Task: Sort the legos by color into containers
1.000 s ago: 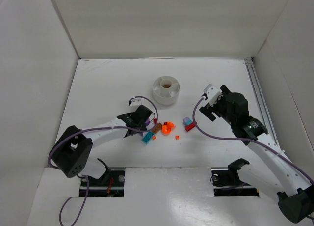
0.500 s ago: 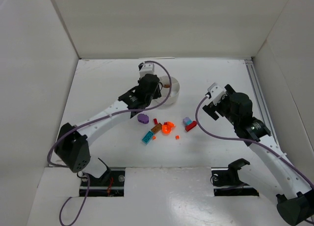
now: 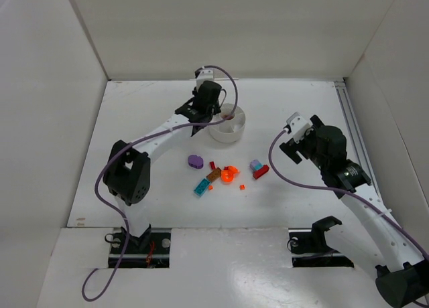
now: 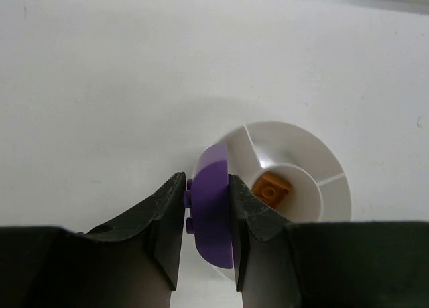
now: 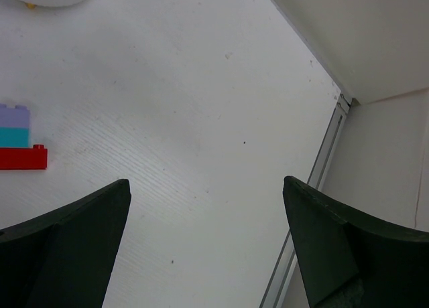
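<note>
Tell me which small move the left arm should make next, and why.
Probably shift the left gripper inward over the white dish before releasing: it pinches the purple rounded piece at the dish's rim, beside a wedge section that looks empty; the central well holds a brown piece.

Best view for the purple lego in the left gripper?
Left wrist: the purple lego sits clamped in the left gripper, above the dish rim. Top external hides it under the wrist. Right wrist misses it entirely.
</note>
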Available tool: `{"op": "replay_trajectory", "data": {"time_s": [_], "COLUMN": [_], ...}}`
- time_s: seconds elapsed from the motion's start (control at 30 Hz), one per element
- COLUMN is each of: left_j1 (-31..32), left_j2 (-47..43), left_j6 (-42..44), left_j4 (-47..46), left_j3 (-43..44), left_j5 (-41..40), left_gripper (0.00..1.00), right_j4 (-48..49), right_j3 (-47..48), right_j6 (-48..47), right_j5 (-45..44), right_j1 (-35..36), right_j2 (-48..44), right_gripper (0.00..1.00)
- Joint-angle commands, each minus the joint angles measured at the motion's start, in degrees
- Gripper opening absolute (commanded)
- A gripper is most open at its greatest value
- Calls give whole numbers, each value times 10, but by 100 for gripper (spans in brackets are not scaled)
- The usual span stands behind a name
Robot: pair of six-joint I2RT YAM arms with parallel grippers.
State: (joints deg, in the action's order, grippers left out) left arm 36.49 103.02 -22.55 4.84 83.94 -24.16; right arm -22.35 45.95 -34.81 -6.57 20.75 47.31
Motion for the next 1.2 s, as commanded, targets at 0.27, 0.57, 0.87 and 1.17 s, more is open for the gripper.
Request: {"op": "replay_trajectory", "data": {"time_s": [0.27, 0.57, 0.87, 1.17], "left_j1": [-67, -67, -67, -67], "left_j2": [32, 70, 59, 5], "left_j6": [159, 164, 157, 151], "left_j4": [-171, -164, -149, -132], "left_j3": [2, 17, -9, -55], "left_j5": [183, 183, 170, 186], "left_gripper": [0, 0, 23, 53], "right_j4": [8, 13, 13, 13], "right_j3": [25, 30, 30, 19], "right_j6": [-11, -11, -17, -22], "right_j5": [-11, -6, 16, 33], "right_j1": [-8, -8, -8, -8], "right_j2": [9, 25, 31, -6], "right_gripper": [99, 99, 99, 99]}}
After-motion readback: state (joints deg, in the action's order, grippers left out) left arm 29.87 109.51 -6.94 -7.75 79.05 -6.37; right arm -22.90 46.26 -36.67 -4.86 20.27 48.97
